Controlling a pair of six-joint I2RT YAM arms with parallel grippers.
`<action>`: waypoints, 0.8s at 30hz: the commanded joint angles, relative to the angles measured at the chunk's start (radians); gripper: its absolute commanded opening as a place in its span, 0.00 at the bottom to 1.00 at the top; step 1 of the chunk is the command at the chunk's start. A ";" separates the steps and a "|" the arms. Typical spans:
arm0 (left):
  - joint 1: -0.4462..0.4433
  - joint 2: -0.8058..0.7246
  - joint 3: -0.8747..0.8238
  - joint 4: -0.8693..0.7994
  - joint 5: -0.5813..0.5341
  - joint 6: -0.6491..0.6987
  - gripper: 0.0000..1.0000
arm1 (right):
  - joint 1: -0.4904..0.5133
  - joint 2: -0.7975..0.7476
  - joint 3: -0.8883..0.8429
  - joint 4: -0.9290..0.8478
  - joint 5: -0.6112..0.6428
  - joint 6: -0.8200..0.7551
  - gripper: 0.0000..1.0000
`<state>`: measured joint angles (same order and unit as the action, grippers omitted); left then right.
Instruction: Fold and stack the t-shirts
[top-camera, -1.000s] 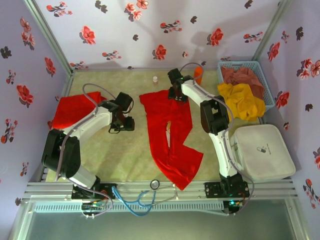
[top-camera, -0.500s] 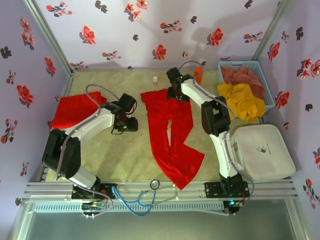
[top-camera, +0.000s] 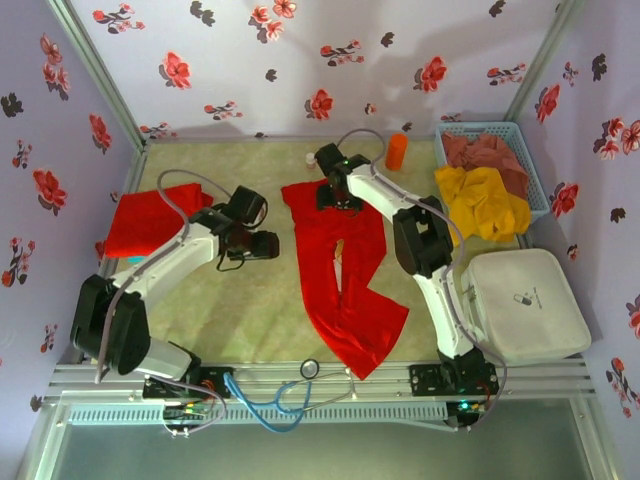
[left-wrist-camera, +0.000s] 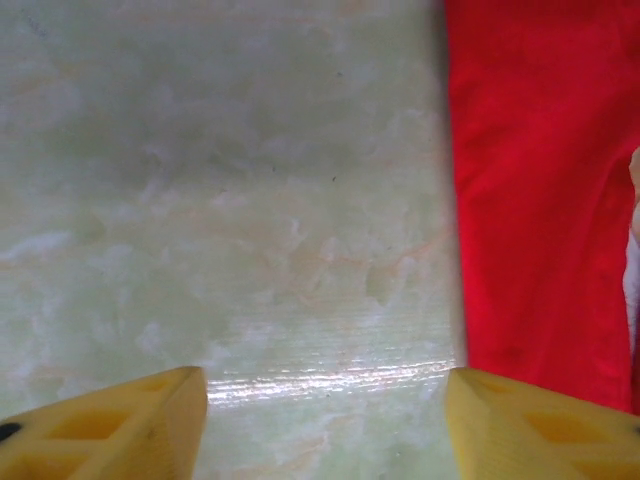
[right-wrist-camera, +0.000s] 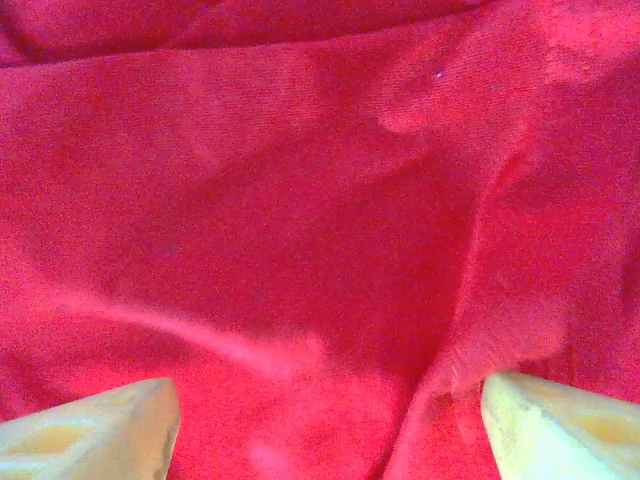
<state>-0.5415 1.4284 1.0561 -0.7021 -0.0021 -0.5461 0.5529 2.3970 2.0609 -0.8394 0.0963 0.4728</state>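
Folded t-shirt (top-camera: 148, 218): lies flat at the left edge of the worktop (left-wrist-camera: 250, 200), well apart from everything else. I take it as the start of the stack.

Left tool (top-camera: 268, 243): between the two shirts, over bare worktop. In my wrist view the left tool (left-wrist-camera: 325, 425) has its yellow fingers (left-wrist-camera: 120, 420) spread wide with nothing between them. The red edge of the other shirt runs just beside the right finger.

Spread t-shirt (top-camera: 318, 260): mid-worktop, lying lengthwise from far to near. It is narrow and rumpled, and a pale slit shows along its middle. It is not yet a tidy packet.

Right tool (top-camera: 328, 195): at the far end of that shirt. In its wrist view the right tool (right-wrist-camera: 325, 420) is wide open, with creased red cloth directly below the fingers (right-wrist-camera: 90, 420) and none of it pinched.

Step in hand (my judgement): folding the second shirt. Both tools are empty and lining up for a fresh hold.

Next move calls for:
- The left tool moves sideways onto the shirt's left edge.
- The right tool drops onto the far hem.
- Each tool pinches a single clean layer before any lift.

Watch: the creases under the right tool could bunch extra layers into the pinch.
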 joint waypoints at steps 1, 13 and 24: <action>-0.003 -0.052 -0.052 0.012 -0.019 -0.035 0.81 | -0.020 0.070 0.066 -0.017 -0.011 0.016 0.79; -0.002 -0.122 -0.112 0.016 -0.027 -0.075 0.88 | -0.096 0.184 0.212 -0.025 -0.013 0.081 0.80; -0.010 -0.100 -0.120 0.035 -0.001 -0.088 0.88 | -0.149 0.242 0.325 0.033 -0.056 0.149 0.80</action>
<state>-0.5438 1.3235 0.9485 -0.6834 -0.0071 -0.6125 0.4217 2.5874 2.3547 -0.8268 0.0685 0.5835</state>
